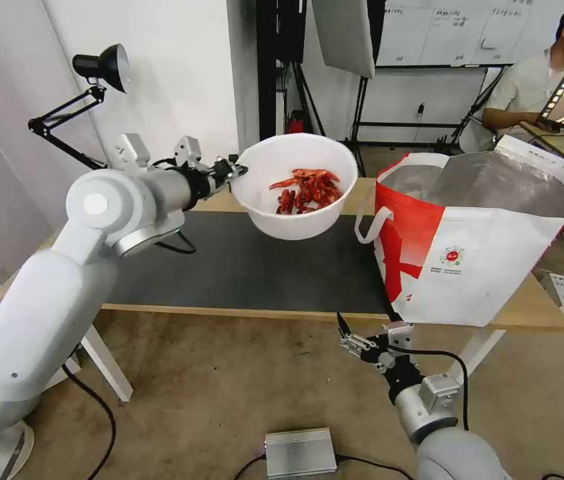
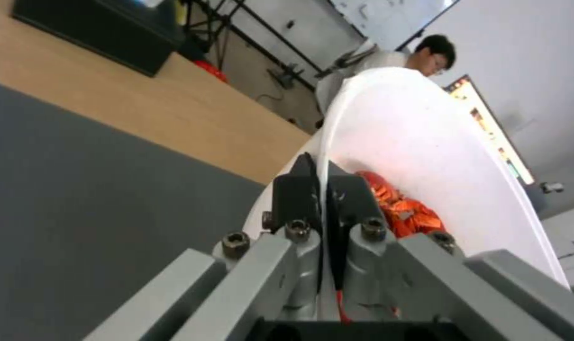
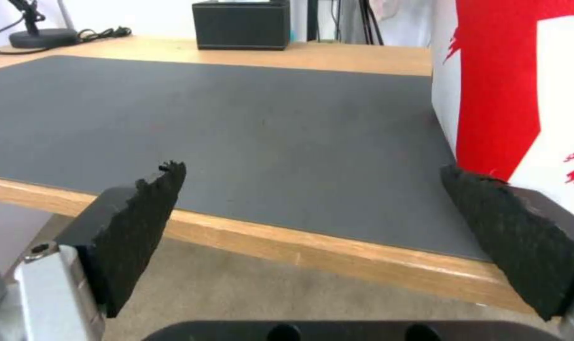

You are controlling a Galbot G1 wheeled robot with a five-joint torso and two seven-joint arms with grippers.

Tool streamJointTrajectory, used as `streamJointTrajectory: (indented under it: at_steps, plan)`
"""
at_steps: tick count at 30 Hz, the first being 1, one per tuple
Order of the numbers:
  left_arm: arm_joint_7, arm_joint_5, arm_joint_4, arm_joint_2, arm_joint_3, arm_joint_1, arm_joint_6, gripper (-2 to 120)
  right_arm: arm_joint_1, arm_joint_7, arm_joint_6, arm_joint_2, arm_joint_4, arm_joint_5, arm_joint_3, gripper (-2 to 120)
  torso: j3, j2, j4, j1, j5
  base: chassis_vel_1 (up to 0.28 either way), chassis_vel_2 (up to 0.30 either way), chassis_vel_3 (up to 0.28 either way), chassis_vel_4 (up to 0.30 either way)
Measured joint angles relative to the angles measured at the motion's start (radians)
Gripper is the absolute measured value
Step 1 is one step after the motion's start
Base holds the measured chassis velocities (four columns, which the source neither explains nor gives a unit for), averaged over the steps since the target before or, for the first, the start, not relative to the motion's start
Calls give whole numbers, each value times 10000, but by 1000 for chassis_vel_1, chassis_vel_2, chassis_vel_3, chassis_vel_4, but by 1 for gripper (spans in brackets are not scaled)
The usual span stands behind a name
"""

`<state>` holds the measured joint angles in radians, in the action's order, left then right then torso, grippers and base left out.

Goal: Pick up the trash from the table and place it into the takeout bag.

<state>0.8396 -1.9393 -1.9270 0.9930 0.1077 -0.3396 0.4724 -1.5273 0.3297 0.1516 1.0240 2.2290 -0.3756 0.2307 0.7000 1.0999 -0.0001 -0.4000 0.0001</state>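
A: Near side first?
B: Right claw [image 1: 355, 340] low, in front of the surface's [image 1: 229, 310] near edge, pads spread wide, holding nothing. Grey box [image 1: 300, 452] on the floor just beside that arm.
A: Mat?
B: Dark mat [image 1: 249, 267] runs almost to the near edge, bare under the lifted bowl. In the right wrist view it reaches the bag's side.
A: Bag?
B: Red-and-white bag [image 1: 469, 260] upright at the surface's right end, mouth open, foil lining showing, a white strap hanging on its left side.
A: Bowl?
B: White bowl [image 1: 299, 190] of red shells [image 1: 309, 189] is held in the air above the mat, left of the bag's mouth. Left claw [image 1: 234, 171] pinches its rim, pads pressed on the wall.
A: Far edge?
B: Black box [image 3: 241, 24] sits near it.
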Motion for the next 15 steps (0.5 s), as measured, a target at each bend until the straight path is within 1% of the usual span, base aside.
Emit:
streamJointTrajectory:
  at_steps: [2, 15]
  plan:
    - [12, 0, 122, 233, -103, 205, -37, 0, 0, 0, 0, 0, 0, 0, 0, 100, 0, 0, 0, -1, 0, 0, 0, 0, 0]
    - [89, 35, 519, 1048, -485, 998, -311, 0, 0, 0, 0, 0, 0, 0, 0, 100, 0, 0, 1, -1, 1, 0, 0, 0, 0]
